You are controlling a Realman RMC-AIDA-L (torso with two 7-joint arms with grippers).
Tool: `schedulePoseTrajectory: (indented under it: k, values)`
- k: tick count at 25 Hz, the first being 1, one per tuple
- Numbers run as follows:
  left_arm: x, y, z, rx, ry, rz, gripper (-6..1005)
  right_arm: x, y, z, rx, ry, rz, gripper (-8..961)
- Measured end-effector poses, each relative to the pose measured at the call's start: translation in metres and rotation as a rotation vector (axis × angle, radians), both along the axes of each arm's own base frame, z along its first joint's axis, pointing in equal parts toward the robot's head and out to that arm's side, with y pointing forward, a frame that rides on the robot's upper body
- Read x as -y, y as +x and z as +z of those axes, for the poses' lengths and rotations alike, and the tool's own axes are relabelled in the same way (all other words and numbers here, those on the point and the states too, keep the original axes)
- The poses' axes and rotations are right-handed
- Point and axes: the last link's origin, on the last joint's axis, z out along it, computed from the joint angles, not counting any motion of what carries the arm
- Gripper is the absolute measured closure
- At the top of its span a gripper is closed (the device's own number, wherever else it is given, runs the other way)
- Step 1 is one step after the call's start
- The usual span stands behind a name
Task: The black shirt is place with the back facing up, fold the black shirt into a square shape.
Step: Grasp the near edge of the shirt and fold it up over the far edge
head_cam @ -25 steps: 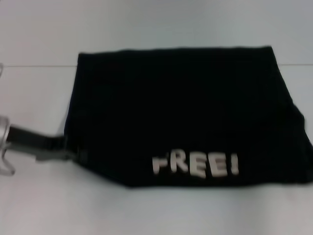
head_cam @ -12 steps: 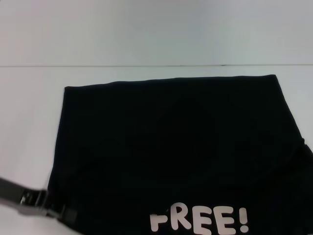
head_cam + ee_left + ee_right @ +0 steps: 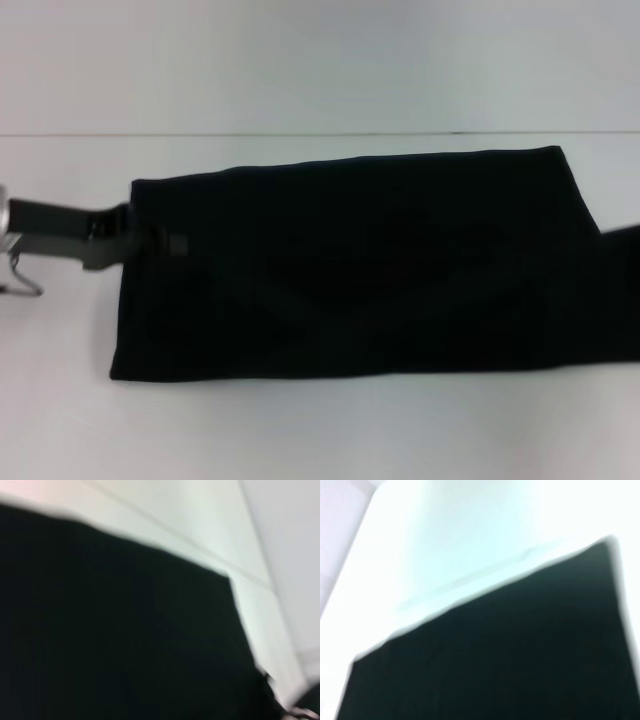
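Black shirt [image 3: 360,265] lies on the white table [image 3: 300,430] with its near part held up off it, being folded over, as a wide folded band, long axis running left to right across the head view, far edge slanting slightly, higher toward the right end. Near edge is straight and roughly parallel to the table's near side. Left end is a short, nearly vertical edge; right end runs out of the picture, so that end is cut off, with a darker flap or sleeve part sticking out just past the far right corner. No lettering, label or brand shows on the upper face in any view, just plain black cloth. Left gripper [image 3: 160,242] is at the shirt's far left corner, arm coming in from the left edge of the head view, black fingers [image 3: 172,243] lying over the cloth edge and looking pinched on it, though black on black makes the exact grip hard to read. Right gripper is not seen in the head view; can't tell its finger state. Left wrist view shows only the shirt [image 3: 115,640] filling most of the picture with a strip of table [image 3: 210,525] beyond it, own fingers not visible. Right wrist view likewise shows the shirt [image 3: 510,655] with two cloth corners and bare table [image 3: 450,540] beyond, blurred, no fingers visible. A thin seam line crosses the table just beyond the shirt's far edge.
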Motion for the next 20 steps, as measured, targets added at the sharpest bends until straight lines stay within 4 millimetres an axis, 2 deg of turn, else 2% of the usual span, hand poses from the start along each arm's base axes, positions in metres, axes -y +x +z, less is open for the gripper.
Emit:
schedulePoseTrajectory:
  k: [3, 6, 10, 20]
  values:
    - [-0.023, -0.006, -0.006, -0.052, 0.112, 0.06, 999, -0.021, 0.004, -0.008, 0.042, 0.097, -0.032, 898]
    - [-0.04, -0.008, -0.02, -0.118, 0.189, 0.092, 999, -0.038, 0.003, -0.028, 0.091, 0.153, -0.053, 898]
    - [-0.049, -0.005, -0.034, -0.188, 0.227, 0.084, 999, -0.058, -0.012, -0.058, 0.169, 0.196, -0.03, 898]
    - [-0.067, -0.01, -0.034, -0.316, 0.376, 0.045, 999, -0.085, -0.035, -0.066, 0.258, 0.291, 0.016, 900]
